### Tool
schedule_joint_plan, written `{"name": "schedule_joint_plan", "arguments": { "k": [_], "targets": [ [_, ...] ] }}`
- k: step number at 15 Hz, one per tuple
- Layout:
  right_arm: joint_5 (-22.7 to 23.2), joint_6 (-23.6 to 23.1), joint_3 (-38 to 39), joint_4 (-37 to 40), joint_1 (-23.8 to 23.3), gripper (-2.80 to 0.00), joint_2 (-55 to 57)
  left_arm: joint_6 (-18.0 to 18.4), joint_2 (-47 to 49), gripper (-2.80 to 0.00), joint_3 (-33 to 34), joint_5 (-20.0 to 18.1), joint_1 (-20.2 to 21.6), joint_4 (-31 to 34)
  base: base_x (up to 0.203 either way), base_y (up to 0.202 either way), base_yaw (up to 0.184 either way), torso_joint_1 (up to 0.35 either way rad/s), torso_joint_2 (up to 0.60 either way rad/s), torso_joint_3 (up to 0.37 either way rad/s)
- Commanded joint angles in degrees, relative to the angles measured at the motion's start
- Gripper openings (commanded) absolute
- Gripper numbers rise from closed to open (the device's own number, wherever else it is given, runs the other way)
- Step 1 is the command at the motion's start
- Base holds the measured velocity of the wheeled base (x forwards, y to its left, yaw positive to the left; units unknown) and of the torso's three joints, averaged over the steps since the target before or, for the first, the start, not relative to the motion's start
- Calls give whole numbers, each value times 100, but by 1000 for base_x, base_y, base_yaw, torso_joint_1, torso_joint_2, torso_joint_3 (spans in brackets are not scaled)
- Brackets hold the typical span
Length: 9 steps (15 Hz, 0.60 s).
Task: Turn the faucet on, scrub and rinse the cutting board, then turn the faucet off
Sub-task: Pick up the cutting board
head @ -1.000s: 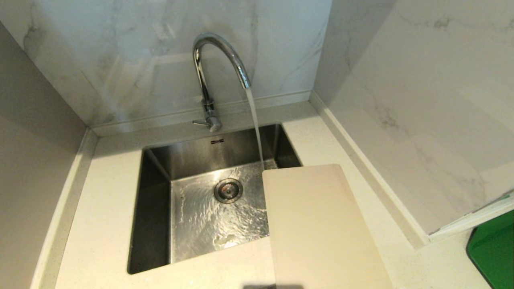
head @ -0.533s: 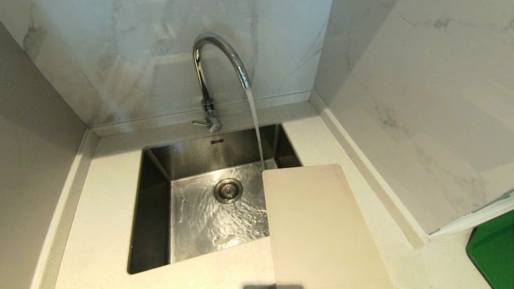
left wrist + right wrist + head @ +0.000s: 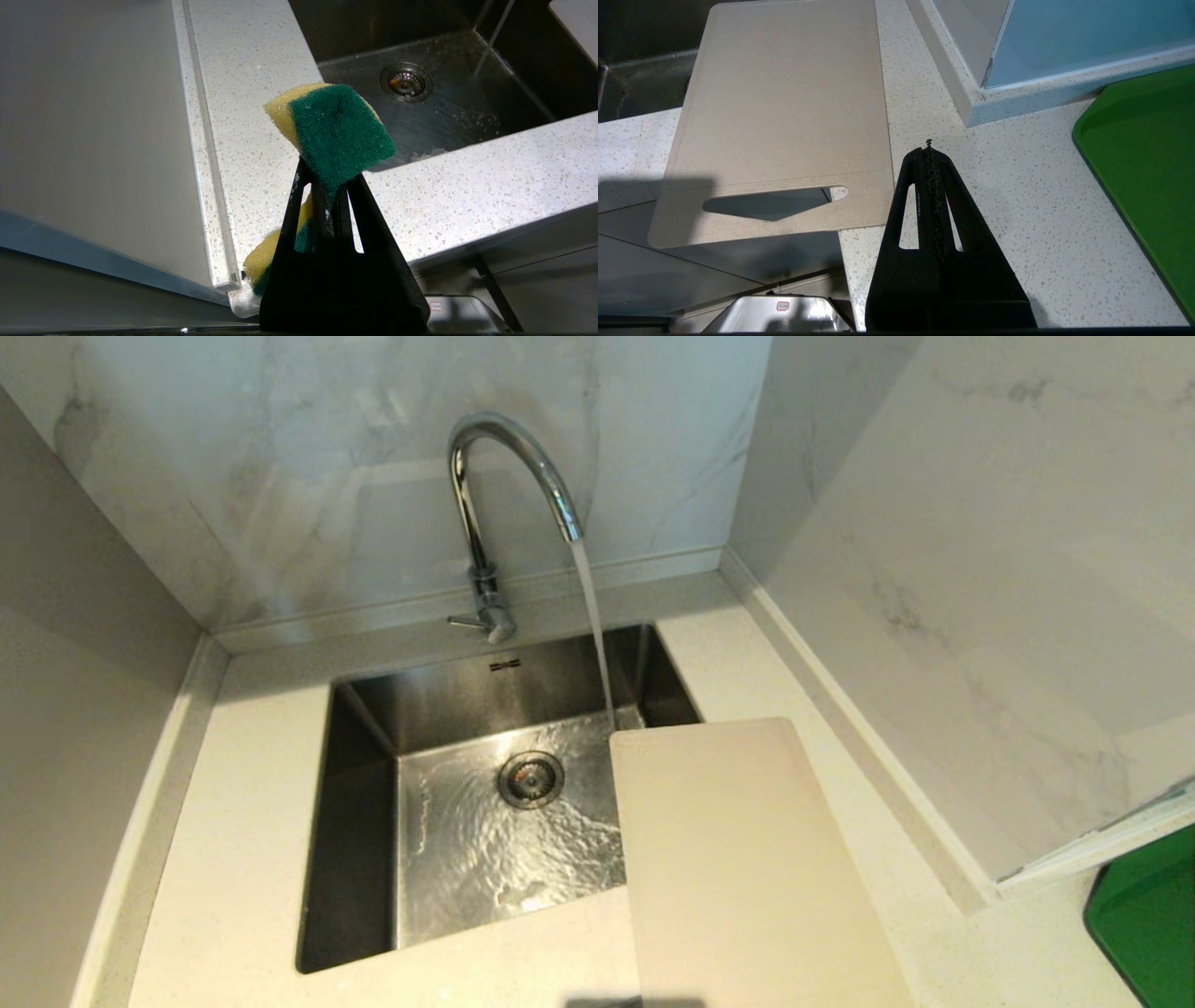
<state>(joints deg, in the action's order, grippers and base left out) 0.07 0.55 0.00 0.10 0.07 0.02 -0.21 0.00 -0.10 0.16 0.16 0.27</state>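
The chrome gooseneck faucet [image 3: 504,495] stands behind the steel sink [image 3: 364,821], and water streams from its spout into the basin. The cream cutting board [image 3: 747,859] lies flat on the counter to the sink's right, its far corner over the basin and its handle slot [image 3: 770,203] past the counter's front edge. My left gripper [image 3: 327,179] is shut on a yellow and green sponge [image 3: 338,130], held above the counter left of the sink. My right gripper [image 3: 930,151] is shut with nothing in it, over the counter just right of the board. Neither arm shows in the head view.
A green flat tray [image 3: 1144,919] lies on the counter at the far right. Marble walls [image 3: 980,569] close in the back and right side. A drain [image 3: 530,778] sits in the wet sink floor. The counter's front edge [image 3: 490,242] runs below both grippers.
Only the water rippling in the sink differs; the board, the faucet and the view stay as they were.
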Motion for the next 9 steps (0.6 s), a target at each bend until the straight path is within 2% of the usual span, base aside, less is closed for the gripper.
{"name": "schedule_joint_plan", "arguments": {
  "k": [1, 9],
  "targets": [
    [1, -11, 6, -1, 1, -280, -2, -3, 17, -280, 1, 2, 2, 0, 0, 0, 0, 0, 0, 0],
    [-7, -60, -21, 30, 1, -280, 6, -6, 18, -280, 1, 2, 2, 0, 0, 0, 0, 0, 0, 0]
  ]
}}
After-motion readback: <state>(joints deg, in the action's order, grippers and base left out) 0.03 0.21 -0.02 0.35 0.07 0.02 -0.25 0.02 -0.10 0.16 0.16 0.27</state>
